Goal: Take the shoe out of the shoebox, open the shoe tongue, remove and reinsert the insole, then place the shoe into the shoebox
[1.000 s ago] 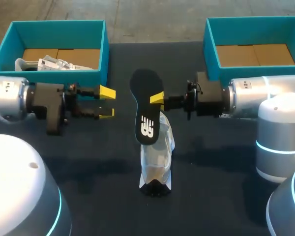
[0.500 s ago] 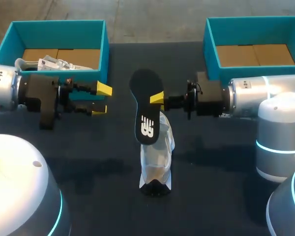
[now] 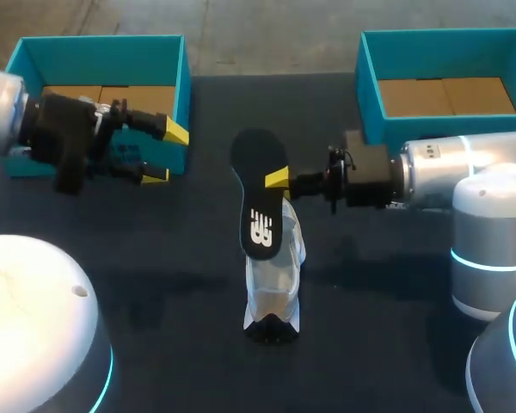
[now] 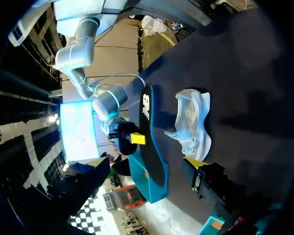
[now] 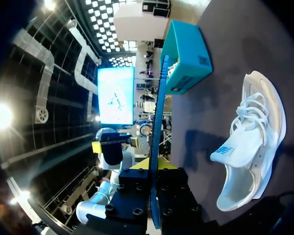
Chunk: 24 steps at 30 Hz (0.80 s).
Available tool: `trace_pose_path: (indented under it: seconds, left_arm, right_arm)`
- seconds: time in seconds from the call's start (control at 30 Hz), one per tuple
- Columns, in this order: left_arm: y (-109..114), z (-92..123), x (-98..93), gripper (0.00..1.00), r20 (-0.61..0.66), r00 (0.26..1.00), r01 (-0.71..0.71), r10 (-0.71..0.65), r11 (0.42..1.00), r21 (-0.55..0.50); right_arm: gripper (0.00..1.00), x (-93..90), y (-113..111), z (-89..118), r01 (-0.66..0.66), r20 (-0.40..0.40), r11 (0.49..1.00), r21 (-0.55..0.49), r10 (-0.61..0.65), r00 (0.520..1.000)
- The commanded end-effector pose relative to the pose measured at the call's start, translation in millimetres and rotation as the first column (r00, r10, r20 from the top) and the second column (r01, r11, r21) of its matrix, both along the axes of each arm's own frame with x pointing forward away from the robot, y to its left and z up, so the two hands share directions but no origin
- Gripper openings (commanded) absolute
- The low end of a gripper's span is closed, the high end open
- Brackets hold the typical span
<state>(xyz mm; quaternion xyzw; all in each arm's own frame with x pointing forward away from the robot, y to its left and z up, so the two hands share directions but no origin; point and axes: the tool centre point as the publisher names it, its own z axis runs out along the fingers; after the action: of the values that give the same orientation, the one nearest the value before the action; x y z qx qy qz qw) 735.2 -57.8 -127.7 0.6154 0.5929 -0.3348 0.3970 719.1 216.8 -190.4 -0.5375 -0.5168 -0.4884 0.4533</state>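
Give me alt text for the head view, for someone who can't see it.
The right gripper is shut on a black insole, holding it over a white shoe that lies on the dark table. The left gripper hangs open in front of the left teal shoebox; a second teal shoebox sits at the far right.
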Motion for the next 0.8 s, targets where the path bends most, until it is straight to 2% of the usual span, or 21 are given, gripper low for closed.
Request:
trace_pose_path:
  seconds: [0.03,0.47,0.63,0.8]
  left_arm:
    - [2,13,13.8,1.0,-0.035,0.998,0.048,-0.044,0.991,0.125]
    - [2,13,13.8,1.0,-0.035,0.998,0.048,-0.044,0.991,0.125]
    - [2,30,24.4,1.0,-0.081,0.997,0.025,-0.013,0.989,0.147]
    - [1,43,35.4,1.0,-0.128,0.992,0.014,0.017,0.971,0.24]
  right_arm:
    - [0.0,-1.5,-1,1,0.0,-0.001,1.0,-0.003,0.0,1.0]
    - [0.0,-1.5,-1,1,0.0,-0.001,1.0,-0.003,0.0,1.0]
    - [0.0,-1.5,-1,1,0.0,-0.001,1.0,-0.003,0.0,1.0]
    - [0.0,-1.5,-1,1,0.0,-0.001,1.0,-0.003,0.0,1.0]
